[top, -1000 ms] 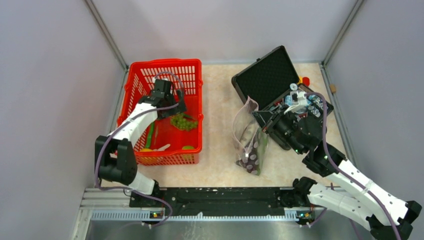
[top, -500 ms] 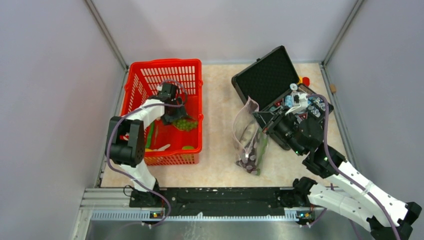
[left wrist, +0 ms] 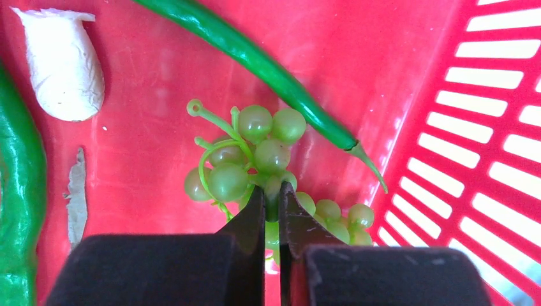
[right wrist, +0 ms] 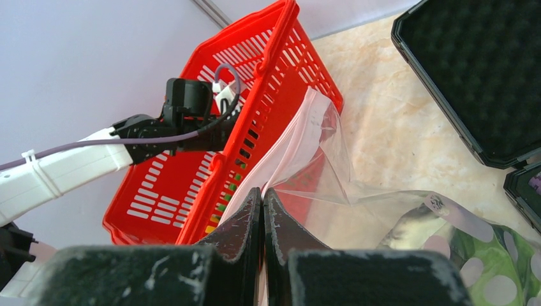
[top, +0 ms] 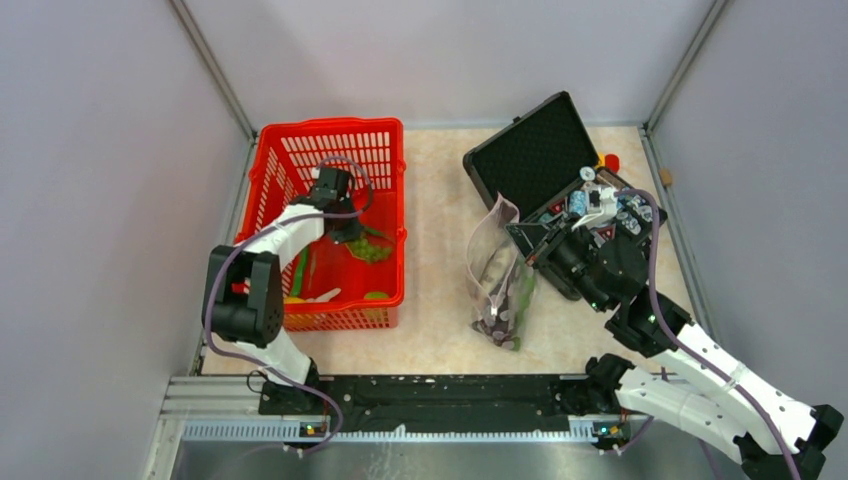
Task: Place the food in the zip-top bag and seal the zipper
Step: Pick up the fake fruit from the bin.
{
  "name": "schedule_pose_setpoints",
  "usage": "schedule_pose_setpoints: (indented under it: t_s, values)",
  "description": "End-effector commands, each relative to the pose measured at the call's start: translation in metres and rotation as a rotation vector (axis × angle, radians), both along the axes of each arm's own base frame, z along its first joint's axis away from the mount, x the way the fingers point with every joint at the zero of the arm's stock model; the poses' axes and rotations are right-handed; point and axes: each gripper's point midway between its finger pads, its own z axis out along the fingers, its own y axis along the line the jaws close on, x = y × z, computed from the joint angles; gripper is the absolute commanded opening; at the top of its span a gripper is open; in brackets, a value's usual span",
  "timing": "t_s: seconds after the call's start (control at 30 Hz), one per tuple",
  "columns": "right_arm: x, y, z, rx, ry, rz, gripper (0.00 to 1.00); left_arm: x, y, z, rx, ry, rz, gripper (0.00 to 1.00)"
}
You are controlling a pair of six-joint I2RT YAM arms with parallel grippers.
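Observation:
A bunch of green grapes [left wrist: 255, 153] lies on the floor of the red basket [left wrist: 497, 127], and my left gripper [left wrist: 272, 190] is shut on the bunch. From above, that gripper [top: 345, 232] reaches down into the basket [top: 330, 127] right at the grapes [top: 370, 248]. The zip-top bag [top: 500, 285] stands mid-table with its mouth up. My right gripper [right wrist: 263, 191] is shut on the bag's edge beside the pink zipper [right wrist: 281, 156]. Inside the bag [right wrist: 357, 217] I see a grey fish [right wrist: 418, 226] and something green.
A long green pepper [left wrist: 255, 60], another green pepper [left wrist: 16, 191] and a white piece [left wrist: 64, 64] lie in the basket; a lemon [top: 292, 299] and lime [top: 376, 295] sit at its near wall. An open black foam-lined case [top: 530, 150] with small gadgets [top: 610, 205] stands at the back right.
My left gripper came down onto the green grapes and shut on them. The right gripper and the bag have stayed put.

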Motion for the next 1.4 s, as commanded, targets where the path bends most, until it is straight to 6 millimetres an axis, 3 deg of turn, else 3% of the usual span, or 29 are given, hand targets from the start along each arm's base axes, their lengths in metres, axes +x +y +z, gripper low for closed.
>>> schedule_pose_setpoints:
  t_s: [0.0,0.33,0.6,1.03,1.2,1.37]
  values:
    - [-0.003,-0.003,0.028,0.086,-0.062,-0.007,0.00,0.005,0.001,0.031,-0.012,-0.102,-0.001,0.00]
    - [-0.002,-0.004,0.029,0.090,-0.069,-0.013,0.00,-0.001,-0.004,0.091,-0.048,-0.271,-0.068,0.00]
    - [-0.002,-0.005,0.028,0.089,-0.070,-0.015,0.00,-0.015,-0.010,0.165,-0.072,-0.533,-0.178,0.00]
    - [-0.004,-0.003,0.031,0.094,-0.077,-0.002,0.00,-0.048,-0.007,0.262,-0.098,-0.802,-0.210,0.00]
    - [-0.003,-0.002,0.031,0.098,-0.077,0.001,0.00,-0.065,-0.018,0.300,-0.156,-0.897,-0.269,0.00]
    - [-0.003,0.000,0.030,0.099,-0.075,0.005,0.00,-0.084,-0.041,0.330,-0.283,-0.957,-0.376,0.00]
